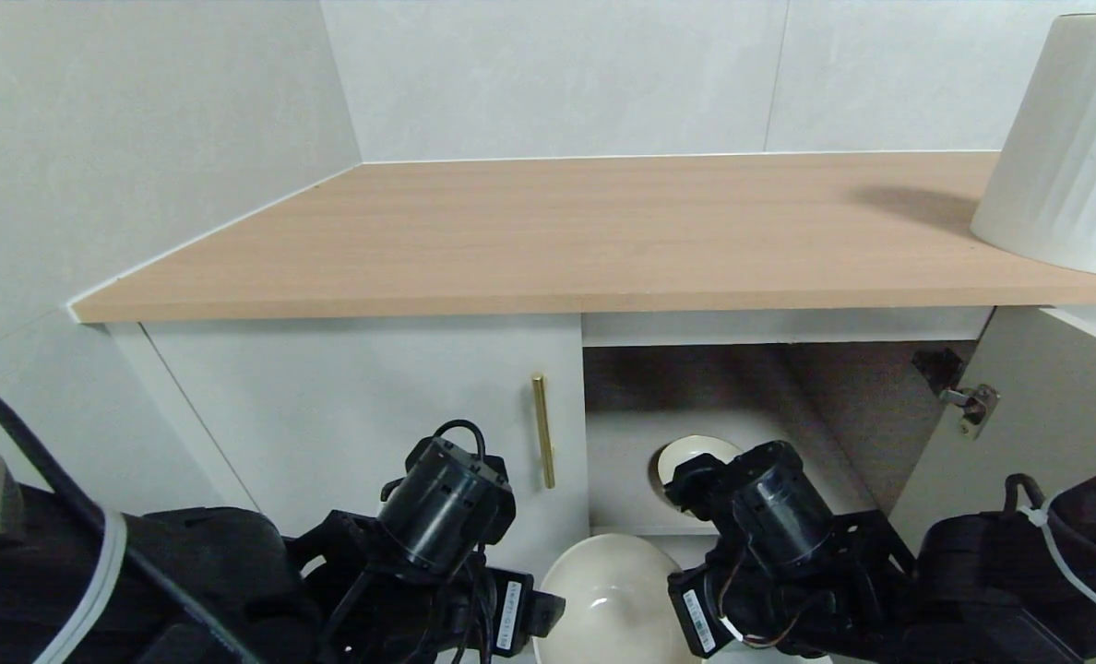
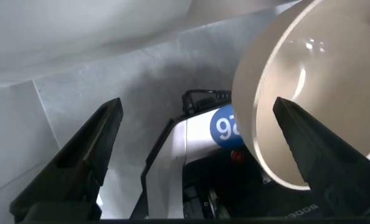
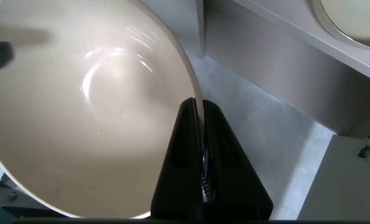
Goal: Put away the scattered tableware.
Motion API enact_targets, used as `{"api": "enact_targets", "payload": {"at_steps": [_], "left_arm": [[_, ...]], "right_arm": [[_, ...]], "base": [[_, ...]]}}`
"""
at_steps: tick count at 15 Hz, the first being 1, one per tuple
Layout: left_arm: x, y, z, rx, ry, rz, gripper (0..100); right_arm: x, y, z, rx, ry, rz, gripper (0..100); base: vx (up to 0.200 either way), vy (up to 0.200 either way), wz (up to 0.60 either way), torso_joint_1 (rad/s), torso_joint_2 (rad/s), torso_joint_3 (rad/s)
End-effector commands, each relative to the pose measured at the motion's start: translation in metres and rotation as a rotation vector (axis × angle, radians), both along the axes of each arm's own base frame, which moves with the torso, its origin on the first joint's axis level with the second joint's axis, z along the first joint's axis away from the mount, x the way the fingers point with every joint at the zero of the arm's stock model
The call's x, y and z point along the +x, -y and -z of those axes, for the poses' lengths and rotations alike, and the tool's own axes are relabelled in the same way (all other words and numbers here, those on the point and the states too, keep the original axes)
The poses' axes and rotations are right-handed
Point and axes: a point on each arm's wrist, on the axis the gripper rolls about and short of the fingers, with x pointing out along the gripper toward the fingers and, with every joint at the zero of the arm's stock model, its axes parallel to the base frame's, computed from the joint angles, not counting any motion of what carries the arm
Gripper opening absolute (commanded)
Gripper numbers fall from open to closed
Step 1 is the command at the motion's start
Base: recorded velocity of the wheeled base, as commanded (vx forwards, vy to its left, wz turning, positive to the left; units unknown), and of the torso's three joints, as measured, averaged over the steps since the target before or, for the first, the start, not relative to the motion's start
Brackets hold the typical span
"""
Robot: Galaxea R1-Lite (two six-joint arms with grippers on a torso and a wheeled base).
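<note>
A bowl (image 1: 608, 590) is before the cabinet (image 1: 363, 415), a dish (image 1: 691, 456) inside it.

The bowl (image 3: 79, 87) gleams like glazed ceramic, smooth and cream, against the matt black plastic of my right gripper (image 3: 200, 112). The counter (image 1: 603, 231) above shows pale wood grain with a dull finish. The cupboard door (image 1: 354, 406) is smooth matt white, and its handle (image 1: 542, 429) is polished brass-coloured metal.

Head camera looks down over the bowl (image 1: 614, 590) toward the cabinet (image 1: 363, 415) behind. Both wrist cameras sit close beside the bowl, which all views share.
</note>
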Motion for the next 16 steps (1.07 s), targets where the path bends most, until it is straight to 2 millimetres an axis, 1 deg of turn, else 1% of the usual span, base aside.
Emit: {"api": "enact_targets", "payload": {"at_steps": [1,3,6,8,9,11,12,14,16], "left_arm": [[-0.003,-0.003,-0.01,-0.028,0.027,0.004,100],[-0.006,-0.005,-0.02,-0.047,0.049,0.006,100],[-0.007,-0.009,-0.026,-0.054,0.06,0.0,100],[-0.011,-0.014,-0.037,-0.074,0.094,0.006,100],[-0.013,-0.015,-0.042,-0.081,0.102,0.007,100],[-0.014,-0.016,-0.044,-0.076,0.096,0.007,100],[-0.013,-0.016,-0.044,-0.076,0.096,0.005,100],[-0.013,-0.016,-0.044,-0.074,0.095,0.006,100],[-0.013,-0.016,-0.044,-0.076,0.096,0.006,100]], "right_arm": [[0.002,0.003,-0.001,0.001,0.0,0.01,0],[0.009,0.013,-0.003,-0.005,0.007,0.058,0],[0.019,0.029,-0.007,-0.007,0.017,0.136,0],[0.023,0.043,-0.008,0.016,-0.051,0.252,0],[0.029,0.049,-0.005,0.045,-0.079,0.321,0],[0.05,0.056,0.001,0.09,-0.106,0.441,0],[0.058,0.058,0.002,0.121,-0.112,0.494,0],[0.069,0.057,0.01,0.177,-0.14,0.596,0],[0.085,0.06,0.017,0.182,-0.114,0.694,0]], "base": [[0.0,0.0,0.0,0.0,0.0,0.0],[0.0,0.0,0.0,0.0,0.0,0.0],[0.0,0.0,0.0,0.0,0.0,0.0],[0.0,0.0,0.0,0.0,0.0,0.0],[0.0,0.0,0.0,0.0,0.0,0.0],[0.0,0.0,0.0,0.0,0.0,0.0],[0.0,0.0,0.0,0.0,0.0,0.0],[0.0,0.0,0.0,0.0,0.0,0.0],[0.0,0.0,0.0,0.0,0.0,0.0]]}}
